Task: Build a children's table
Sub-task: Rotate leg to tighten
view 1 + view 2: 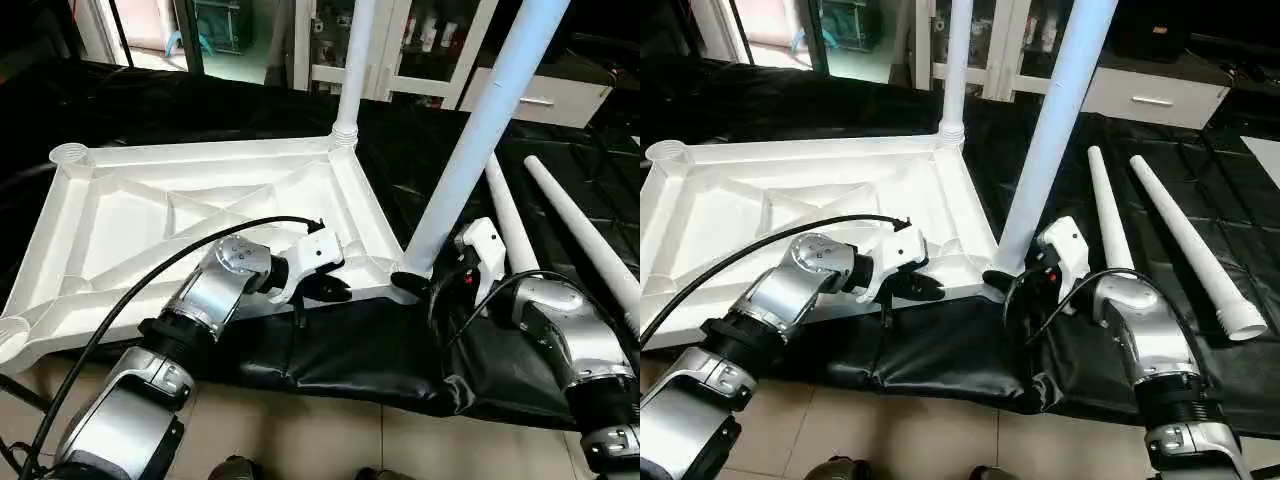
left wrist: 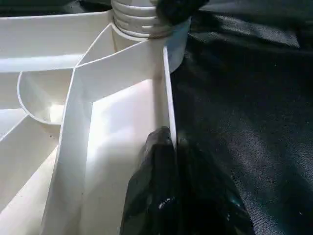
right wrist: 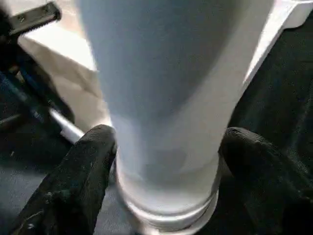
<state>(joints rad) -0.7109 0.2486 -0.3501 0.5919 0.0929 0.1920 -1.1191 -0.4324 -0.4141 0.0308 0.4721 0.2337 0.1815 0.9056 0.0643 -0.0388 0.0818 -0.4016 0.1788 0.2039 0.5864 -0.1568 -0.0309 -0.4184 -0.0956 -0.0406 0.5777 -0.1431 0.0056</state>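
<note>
Your left gripper (image 1: pixel 335 290) at centre frame, fingers clamped on the rim of the upturned table top (image 1: pixel 130 200), your right gripper (image 3: pixel 166 161), fingers spread wide around the near-corner leg (image 1: pixel 480 130), second leg (image 1: pixel 352 70) upright at back, two loose legs (image 1: pixel 1185 235) on the black tabletop (image 1: pixel 340 350), right.

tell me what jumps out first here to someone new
The upside-down white top on the black sheet, with two legs standing up: one in the far corner and one leaning in the near corner. The right gripper straddles that leg's base, the left gripper pinches the rim, and two spare legs lie to the right.
</note>
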